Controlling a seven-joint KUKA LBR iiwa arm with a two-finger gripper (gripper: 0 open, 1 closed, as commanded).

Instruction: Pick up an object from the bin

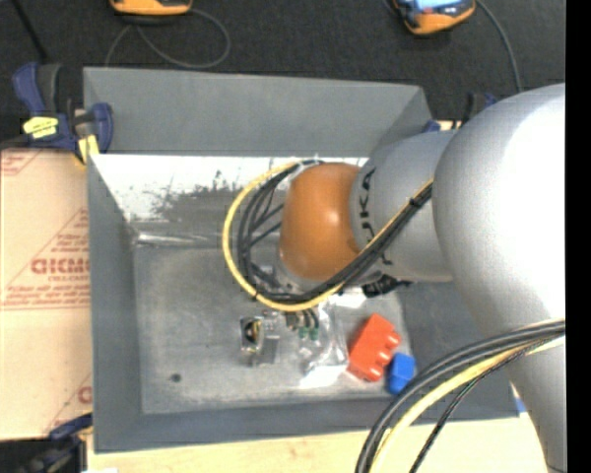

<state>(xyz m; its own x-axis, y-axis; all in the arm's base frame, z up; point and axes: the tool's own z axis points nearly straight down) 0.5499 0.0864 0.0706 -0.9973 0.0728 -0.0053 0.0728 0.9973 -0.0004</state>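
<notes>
- Big silver arm (492, 195) is closest to the camera. It comes in from the right and hides the right back part of the grey bin (113, 294).
- Its round orange cover (320, 220) hangs over the middle of the bin. Black and yellow cables (238, 235) loop beside the cover.
- Under the cover, the gripper (288, 313) points down at the front middle of the bin floor. I cannot tell if it is open or closed, because the cover is in the way.
- Just in front of the gripper lie a small dark thing (259, 340) with a bit of yellow on it and a small green thing (310, 331). I cannot tell if the gripper touches either one.
- The green thing lies on a crumpled clear bag (325, 368).
- Right of the bag sits an orange-red block (374, 348). A little blue thing (401, 372) touches its front corner.
- Next to the orange cover, the arm has black letters (362, 210) on it. "UKA" can be read.
</notes>
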